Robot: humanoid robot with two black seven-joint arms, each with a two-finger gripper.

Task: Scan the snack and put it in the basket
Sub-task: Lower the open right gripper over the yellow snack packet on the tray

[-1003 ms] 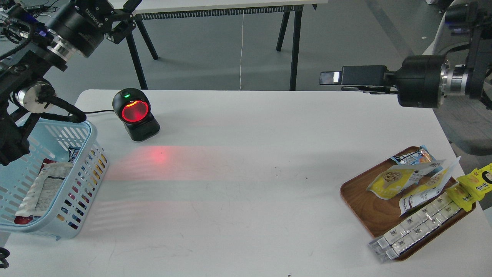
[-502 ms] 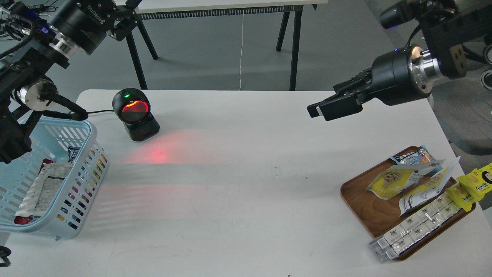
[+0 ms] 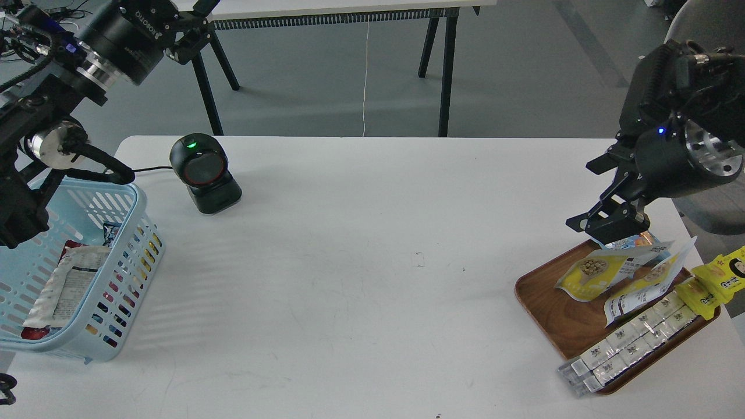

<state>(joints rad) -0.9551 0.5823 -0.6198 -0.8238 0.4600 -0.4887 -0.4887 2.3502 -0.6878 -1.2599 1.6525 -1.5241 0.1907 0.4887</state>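
The snack (image 3: 593,270), a small pouch with a yellow front picturing a bowl of nuts, lies on the wooden tray (image 3: 553,314) at the right. My right gripper (image 3: 591,201) hangs open and empty just above the tray's far edge, over a blue snack bag (image 3: 631,238) and up-right of the snack. The light blue basket (image 3: 125,273) stands at the left table edge with a few packs inside. My left gripper (image 3: 195,29) is raised at the top left, beyond the basket, open and empty.
A black barcode scanner (image 3: 204,173) with a green light stands at the back left, right of the basket. The tray also holds a flatter white pouch (image 3: 646,288), a strip of white packs (image 3: 631,343) and a yellow pack (image 3: 719,279) over its right edge.
My right gripper swung right and down from above the table's far side to the tray's far edge. The scanner's red light and its glow on the table went out.
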